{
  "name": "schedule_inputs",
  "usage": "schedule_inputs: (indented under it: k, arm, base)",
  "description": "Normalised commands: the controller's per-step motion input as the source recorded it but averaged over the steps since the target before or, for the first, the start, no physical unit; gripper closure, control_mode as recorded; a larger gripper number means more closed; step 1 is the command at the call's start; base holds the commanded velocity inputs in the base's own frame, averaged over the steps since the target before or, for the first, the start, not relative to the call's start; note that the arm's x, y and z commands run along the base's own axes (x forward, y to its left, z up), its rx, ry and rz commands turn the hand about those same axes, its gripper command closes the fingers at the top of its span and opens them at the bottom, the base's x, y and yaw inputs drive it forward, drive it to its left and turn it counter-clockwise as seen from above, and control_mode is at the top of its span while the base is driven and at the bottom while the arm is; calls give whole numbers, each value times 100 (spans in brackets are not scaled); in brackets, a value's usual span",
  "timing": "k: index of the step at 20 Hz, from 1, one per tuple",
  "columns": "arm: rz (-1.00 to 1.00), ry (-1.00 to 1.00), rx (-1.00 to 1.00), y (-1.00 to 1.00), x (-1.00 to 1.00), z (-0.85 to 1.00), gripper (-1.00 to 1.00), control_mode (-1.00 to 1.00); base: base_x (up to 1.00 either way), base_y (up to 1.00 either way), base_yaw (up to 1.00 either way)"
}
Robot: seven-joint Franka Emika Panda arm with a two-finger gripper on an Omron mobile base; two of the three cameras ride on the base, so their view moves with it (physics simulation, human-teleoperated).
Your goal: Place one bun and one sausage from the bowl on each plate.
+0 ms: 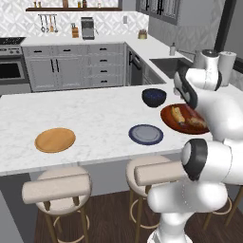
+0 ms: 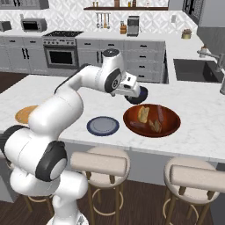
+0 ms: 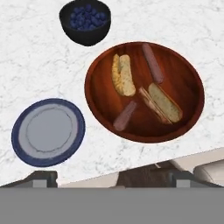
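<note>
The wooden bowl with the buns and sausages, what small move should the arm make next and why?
Probably lower the gripper toward the golden bun in the wooden bowl. Both buns and both sausages lie in the bowl, the blue-grey plate and the wooden plate carry nothing, and the hand hovers above the bowl. The jaws are open.

Both buns and both sausages lie in the red-brown wooden bowl (image 3: pixel 183 65): golden bun (image 3: pixel 123 75), paler longer bun (image 3: pixel 164 103), one sausage (image 3: pixel 152 63) at the far side, another sausage (image 3: pixel 125 116) nearer. The blue-grey plate (image 3: pixel 48 131) sits bare just left of the bowl; the orange-tan plate (image 1: pixel 55 140) lies bare far left.
</note>
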Motion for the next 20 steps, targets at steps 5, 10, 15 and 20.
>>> schedule_inputs:
  k: [5,10,15,20]
  arm:
    - [-7,-7,0,-78,79,-2,-100,-100]
    - [0,2,0,-17,89,-96,-100,-100]
    - [5,11,9,6,22,-73,-100,-100]
    - [0,9,6,-27,30,-34,-100,-100]
  base:
    - [0,0,0]
    - [0,0,0]
    - [0,0,0]
    - [0,0,0]
